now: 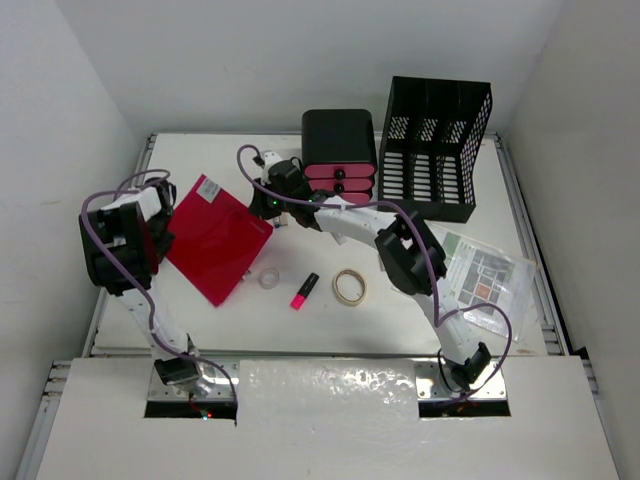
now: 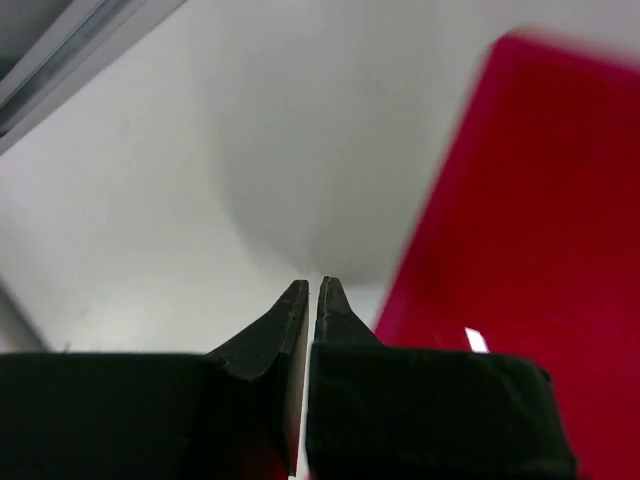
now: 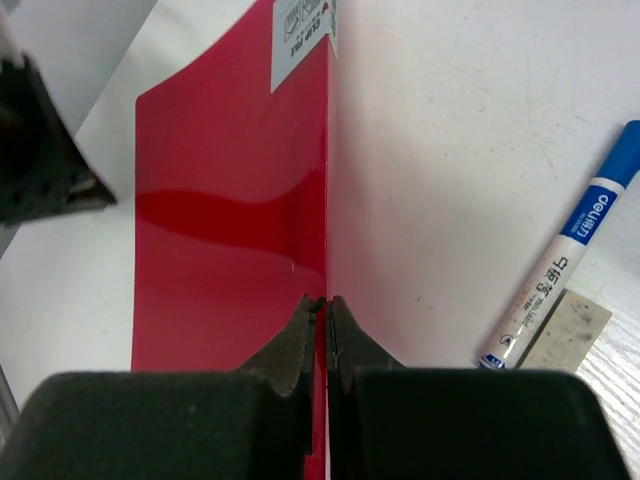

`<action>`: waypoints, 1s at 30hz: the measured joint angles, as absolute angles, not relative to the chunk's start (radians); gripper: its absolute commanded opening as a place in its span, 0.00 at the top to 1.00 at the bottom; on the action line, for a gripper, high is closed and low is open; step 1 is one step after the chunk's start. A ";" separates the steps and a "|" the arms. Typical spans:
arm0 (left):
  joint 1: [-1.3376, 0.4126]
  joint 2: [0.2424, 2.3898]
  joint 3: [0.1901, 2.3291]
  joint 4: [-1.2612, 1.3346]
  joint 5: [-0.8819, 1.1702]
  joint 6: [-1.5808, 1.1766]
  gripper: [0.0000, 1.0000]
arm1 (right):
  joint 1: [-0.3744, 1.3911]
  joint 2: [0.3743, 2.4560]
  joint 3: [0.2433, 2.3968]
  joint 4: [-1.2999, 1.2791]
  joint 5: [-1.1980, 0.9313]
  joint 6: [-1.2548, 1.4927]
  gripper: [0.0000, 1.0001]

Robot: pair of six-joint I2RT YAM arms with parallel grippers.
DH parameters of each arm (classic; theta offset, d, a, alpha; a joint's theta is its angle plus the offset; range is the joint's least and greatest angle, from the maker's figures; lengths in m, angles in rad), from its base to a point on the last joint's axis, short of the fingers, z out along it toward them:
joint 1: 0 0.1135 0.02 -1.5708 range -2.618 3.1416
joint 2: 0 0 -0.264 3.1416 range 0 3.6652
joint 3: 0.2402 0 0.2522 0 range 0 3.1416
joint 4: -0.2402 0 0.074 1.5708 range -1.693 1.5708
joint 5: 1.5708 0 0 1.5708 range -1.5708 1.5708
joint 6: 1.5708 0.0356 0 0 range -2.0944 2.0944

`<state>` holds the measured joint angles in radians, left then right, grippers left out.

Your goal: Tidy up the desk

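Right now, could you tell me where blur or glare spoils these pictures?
Left wrist view: the red folder is out of focus, with a soft shadow on the desk. Right wrist view: a glare band crosses the folder; the blue marker is sharp. Top view: the shiny sheet glares.

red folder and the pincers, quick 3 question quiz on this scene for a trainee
1. True or false: the right pincer is shut on the edge of the red folder.
2. The drawer fronts of the black drawer unit are: A pink, B blue, C green.
3. Fill in: the left pincer is ____, with nothing between its tips.

Key: 1 true; 2 A; 3 shut
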<state>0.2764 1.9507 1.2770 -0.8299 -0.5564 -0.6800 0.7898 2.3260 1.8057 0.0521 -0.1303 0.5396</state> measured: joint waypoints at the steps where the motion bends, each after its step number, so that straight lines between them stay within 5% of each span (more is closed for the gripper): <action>1: 0.276 1.932 1.251 -0.841 -0.562 -0.683 1.00 | 0.790 2.326 1.806 0.055 -0.131 0.540 1.00; 9: 0.268 1.867 1.107 -0.828 -0.561 -0.686 1.00 | 0.790 2.326 1.774 0.081 -0.138 0.542 1.00; 24: 0.209 1.986 1.289 -0.829 -0.576 -0.686 1.00 | 0.780 2.326 1.657 0.081 -0.234 0.628 1.00; 30: 0.209 1.986 1.289 -0.808 -0.588 -0.686 1.00 | 0.773 2.367 1.690 0.076 -0.265 0.651 0.85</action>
